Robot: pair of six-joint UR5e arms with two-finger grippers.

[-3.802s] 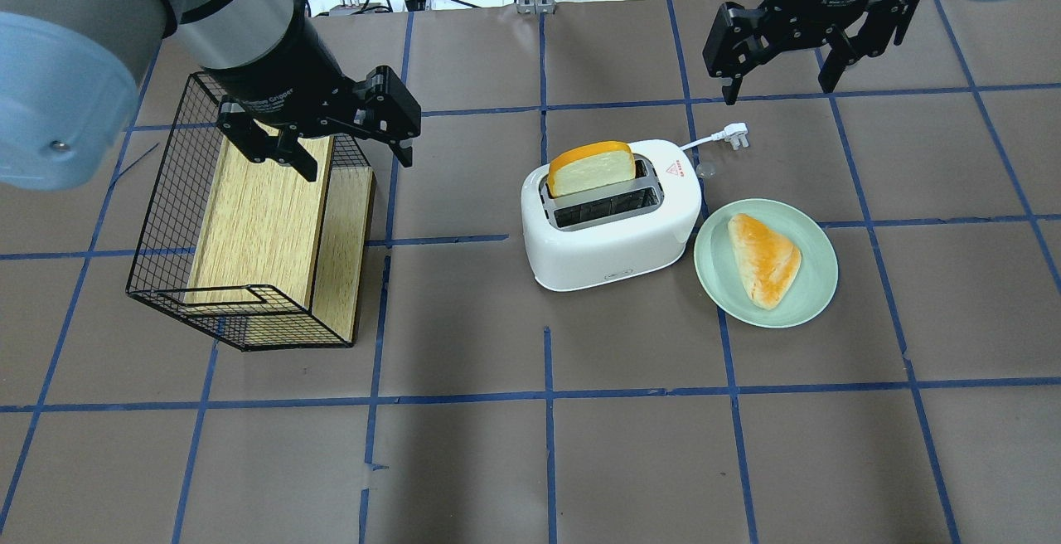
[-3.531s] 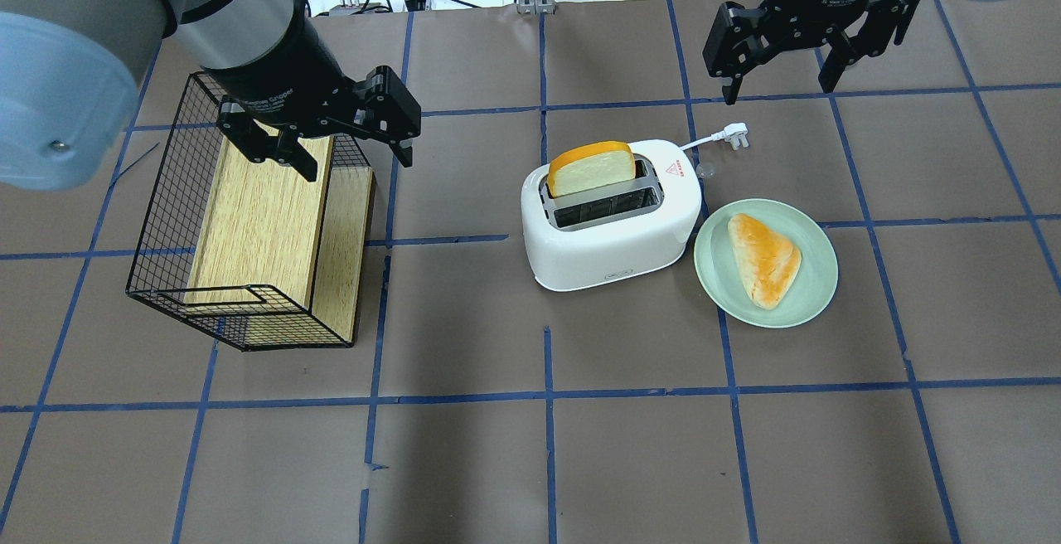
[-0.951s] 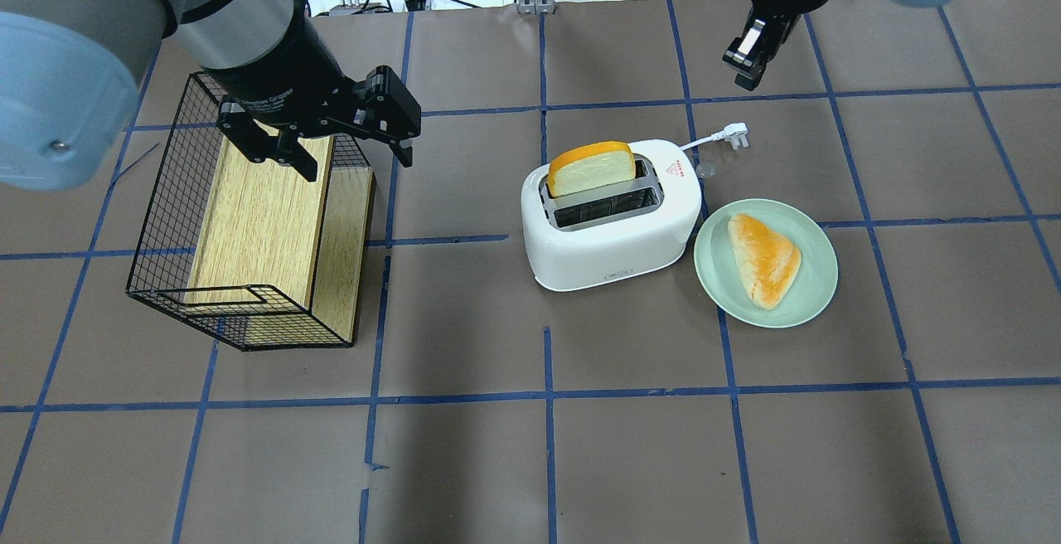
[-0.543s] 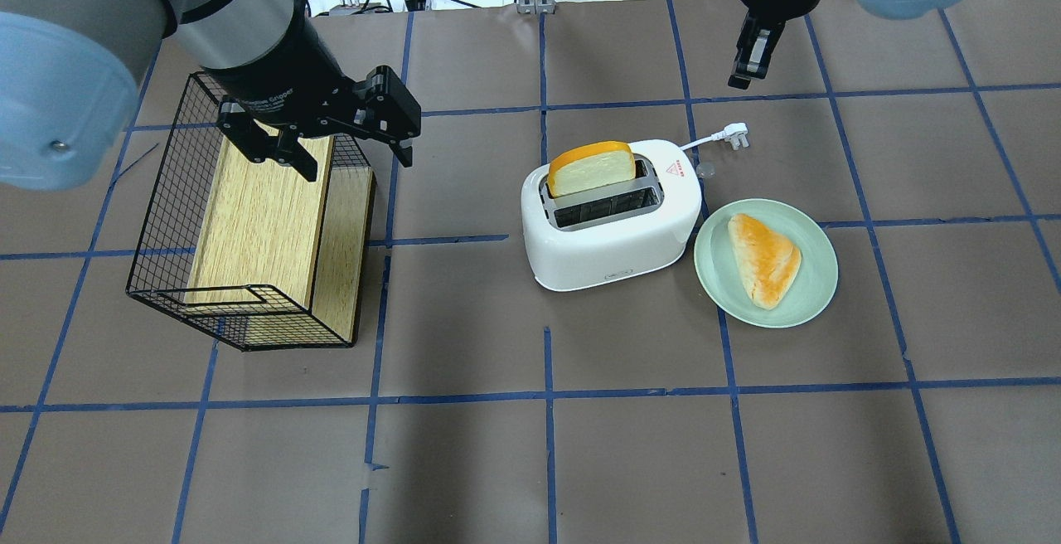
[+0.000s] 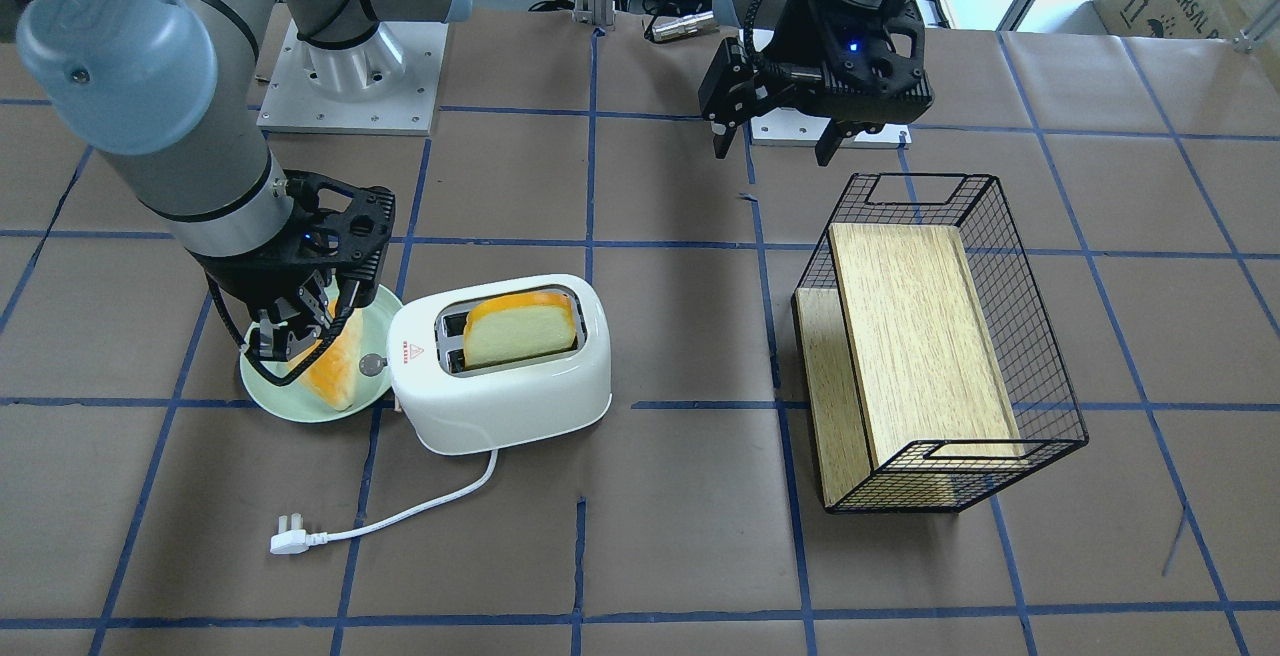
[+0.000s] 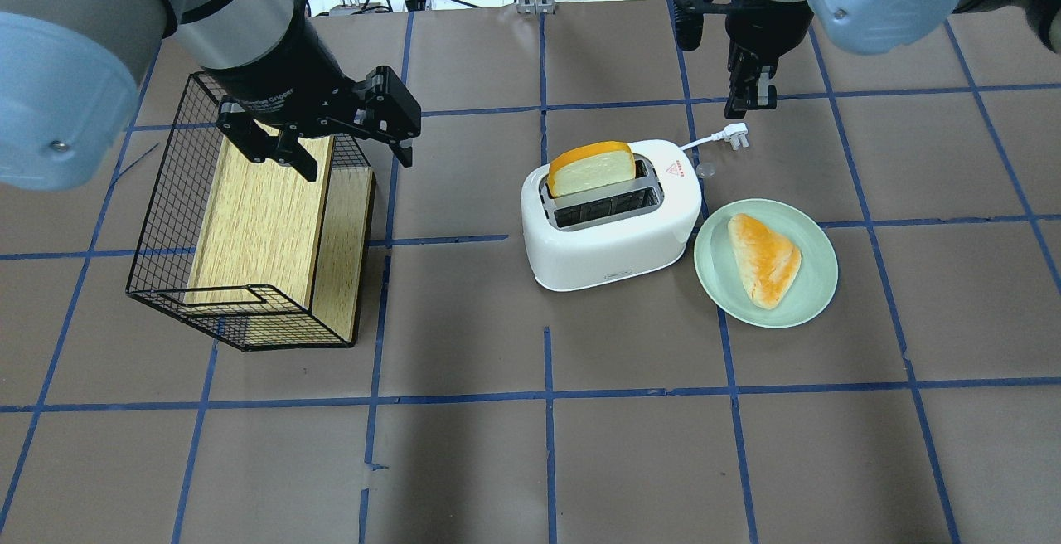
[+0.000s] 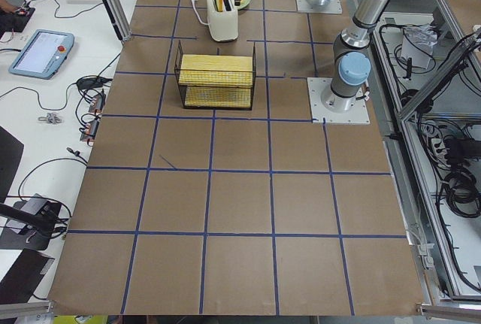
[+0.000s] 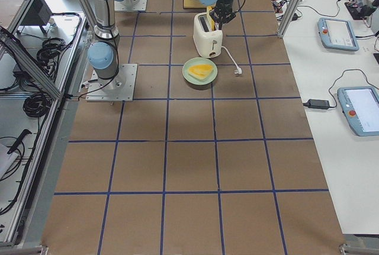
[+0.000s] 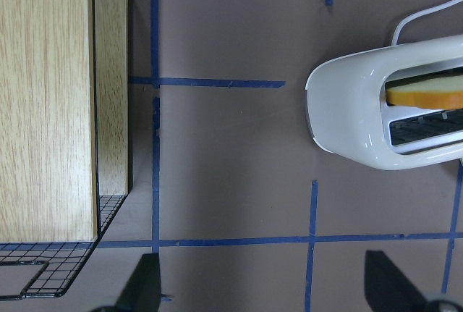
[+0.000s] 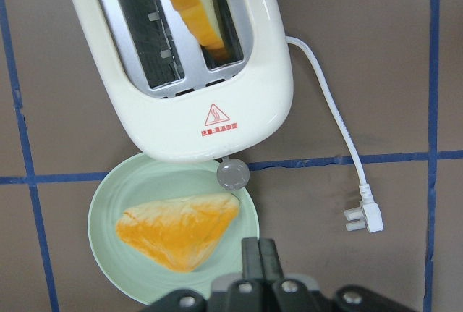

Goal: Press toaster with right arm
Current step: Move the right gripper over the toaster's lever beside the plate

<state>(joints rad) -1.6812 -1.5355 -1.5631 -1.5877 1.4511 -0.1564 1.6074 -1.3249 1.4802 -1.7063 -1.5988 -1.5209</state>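
**Q:** Where does the target lie from the jaws of the grey-tubed right arm (image 5: 170, 166)?

**A:** We read outward from the right wrist camera. Nearest are the black jaws, pressed together and holding nothing. They hang over the rim of the pale green round plate (image 10: 130, 182), which carries a triangular orange-glazed bread piece (image 10: 181, 229). Just ahead is the small round silver knob (image 10: 233, 174), which projects from the end face of the rounded white plastic two-slot toaster (image 10: 195, 109). The toaster's long axis runs straight away from the jaws, so the knob end is the near end.

**Q:** And the arm's pose?

**A:** In the front-facing view the wrist points steeply down, with the jaws above the plate and apart from the knob. We judge that the press calls for a short advance toward the toaster and then a descent onto the knob. Contact is not yet made.

**Q:** Which arm is nearer?

**A:** The right. The toaster stands mid-way along the brown taped desk (image 6: 630, 461), with a yellow-crusted slice (image 6: 593, 169) in one slot. Farthest off is the left arm (image 6: 232, 21). Its jaws are spread wide and empty, and they hang well apart from the toaster, over the bare desk beside the black wire basket (image 6: 162, 221).
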